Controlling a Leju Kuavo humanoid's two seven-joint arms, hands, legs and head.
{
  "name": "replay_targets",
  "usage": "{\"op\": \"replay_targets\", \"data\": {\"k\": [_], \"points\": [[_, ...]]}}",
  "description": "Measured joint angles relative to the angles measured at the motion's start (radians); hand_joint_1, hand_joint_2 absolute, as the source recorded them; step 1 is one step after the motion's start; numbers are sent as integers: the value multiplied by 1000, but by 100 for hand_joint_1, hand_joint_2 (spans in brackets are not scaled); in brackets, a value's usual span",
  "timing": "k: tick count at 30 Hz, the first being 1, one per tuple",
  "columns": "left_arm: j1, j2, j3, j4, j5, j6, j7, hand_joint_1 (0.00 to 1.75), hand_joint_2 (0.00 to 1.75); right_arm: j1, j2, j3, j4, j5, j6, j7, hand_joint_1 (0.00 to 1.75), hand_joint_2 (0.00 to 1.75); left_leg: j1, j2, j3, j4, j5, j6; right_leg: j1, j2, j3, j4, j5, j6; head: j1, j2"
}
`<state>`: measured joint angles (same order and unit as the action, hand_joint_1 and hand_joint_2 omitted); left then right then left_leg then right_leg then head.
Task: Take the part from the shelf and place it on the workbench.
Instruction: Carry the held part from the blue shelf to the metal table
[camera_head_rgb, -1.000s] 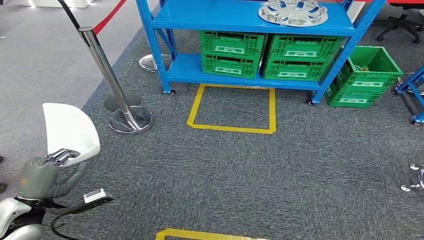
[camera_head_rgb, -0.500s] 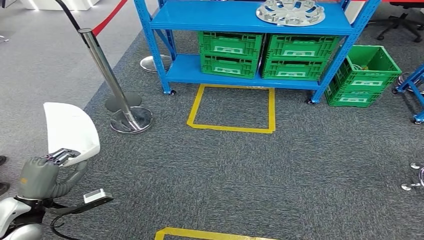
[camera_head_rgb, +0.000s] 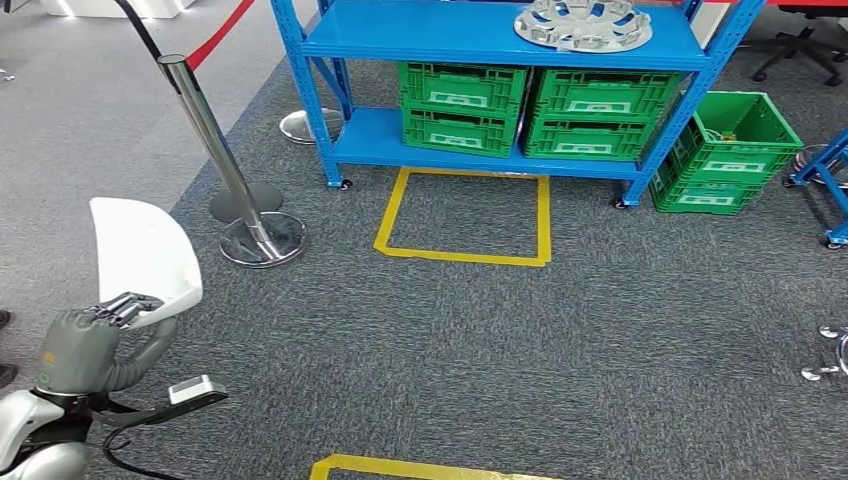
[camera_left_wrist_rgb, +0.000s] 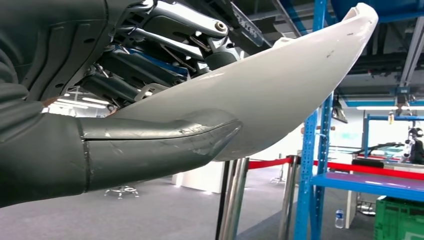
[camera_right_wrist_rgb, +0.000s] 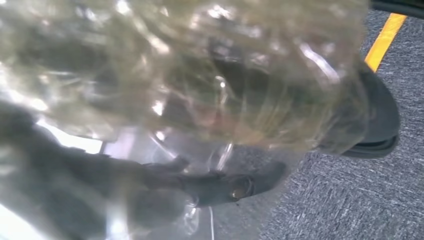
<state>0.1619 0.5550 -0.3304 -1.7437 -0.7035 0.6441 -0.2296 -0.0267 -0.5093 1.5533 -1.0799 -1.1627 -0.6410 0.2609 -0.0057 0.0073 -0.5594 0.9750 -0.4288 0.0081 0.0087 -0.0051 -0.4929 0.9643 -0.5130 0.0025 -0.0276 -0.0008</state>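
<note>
Here we see the left hand (camera_head_rgb: 92, 340) at near left gripping the white part (camera_head_rgb: 143, 258), lifted above the carpet (camera_head_rgb: 520, 350); the blue shelf (camera_head_rgb: 500, 45) stands far ahead. We cannot tell the right hand's state.

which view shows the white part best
The head view: the white part shows whole, held upright by the left hand above the carpet. The left wrist view shows its curved surface close up, cropped by the thumb. The right wrist view is blurred and shows none of it.
</note>
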Motion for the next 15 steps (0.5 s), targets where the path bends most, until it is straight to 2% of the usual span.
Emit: {"op": "replay_targets", "data": {"k": [4, 7, 8, 9, 10, 12, 13, 14, 15], "points": [[-5, 0, -9, 0, -2, 0, 1, 175, 175, -1, 0, 0, 2, 1, 0, 0, 0, 0, -2, 0, -1, 2, -1, 3, -2, -1, 2, -1, 2, 4, 0, 0], [-9, 1, -10, 0, -10, 0, 4, 175, 175, -1, 0, 0, 4, 2, 0, 0, 0, 0, -3, 0, -2, -9, 14, 22, -6, -1, 6, -5, 9, 20, -1, 0], [-11, 1, -10, 0, -14, 0, 4, 175, 175, -1, 0, 0, 4, 3, 0, 0, 0, 0, 0, 1, -1, -20, 24, 27, -5, 0, 0, 3, -3, 25, 0, 0], [-13, 0, -11, 0, -16, 0, 5, 175, 175, -2, 0, 0, 4, 4, 1, 0, 0, 0, 4, 3, -3, -31, 33, 30, -6, 2, -13, 30, -29, 29, 1, 0], [-14, 0, -11, 0, -18, 0, 6, 175, 175, -2, 0, 0, 5, 5, 2, -1, 0, 0, 7, 4, -6, -36, 39, 29, -8, 3, -34, 78, -66, 34, 2, 0], [-14, -1, -14, 0, -20, 0, 7, 175, 175, -2, 0, -1, 6, 7, 3, -1, 0, 0, 11, 5, -21, -37, 47, 23, -17, 4, -88, 209, -136, 46, 3, 0], [-14, -2, -16, 1, -20, 0, 8, 175, 175, -1, 0, -1, 7, 8, 3, -1, 0, 0, 14, 5, -29, -35, 52, 17, -22, 4, -103, 252, -148, 53, 3, 0], [-14, -3, -17, 1, -20, 0, 10, 175, 175, -1, 0, 0, 8, 9, 4, -1, 0, 0, 19, 5, -37, -32, 57, 12, -28, 3, -102, 259, -140, 60, 3, 0], [-14, -3, -18, 1, -21, 0, 11, 175, 175, -1, 0, 0, 9, 11, 4, -1, 0, 0, 25, 5, -47, -26, 61, 5, -35, 3, -80, 223, -115, 68, 3, 0]]}}
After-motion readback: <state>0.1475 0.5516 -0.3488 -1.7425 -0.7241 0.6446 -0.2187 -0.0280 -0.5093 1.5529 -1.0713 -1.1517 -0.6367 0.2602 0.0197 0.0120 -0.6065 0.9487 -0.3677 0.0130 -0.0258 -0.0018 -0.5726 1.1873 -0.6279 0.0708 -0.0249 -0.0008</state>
